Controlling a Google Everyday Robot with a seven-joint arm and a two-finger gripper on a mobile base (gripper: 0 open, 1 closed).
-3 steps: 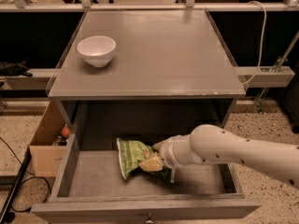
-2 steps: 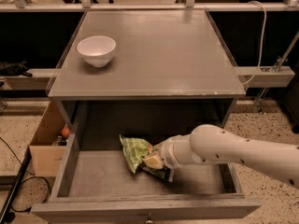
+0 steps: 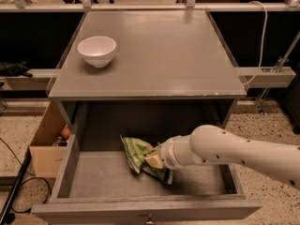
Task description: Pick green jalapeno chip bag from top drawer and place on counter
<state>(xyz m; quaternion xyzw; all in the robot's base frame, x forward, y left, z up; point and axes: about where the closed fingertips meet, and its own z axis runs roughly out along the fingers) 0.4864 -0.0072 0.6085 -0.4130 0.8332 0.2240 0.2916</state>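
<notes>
The green jalapeno chip bag [image 3: 134,151] is in the open top drawer [image 3: 96,184], near its middle, tilted and crumpled. My gripper [image 3: 158,164] reaches in from the right on the white arm and is shut on the bag's right end. One tan finger [image 3: 168,176] shows in front of the bag. The bag rests on the drawer's grey bottom. The grey counter [image 3: 168,55] lies above the drawer.
A white bowl [image 3: 96,50] stands on the counter's left side. A tan cardboard box [image 3: 46,146] with small items sits on the floor left of the drawer. A white cable [image 3: 262,36] hangs at the right, and shelving rails run behind.
The bag has stayed in about the same place, and it is more crumpled against the fingers. The arm has stayed still while my gripper closed.
</notes>
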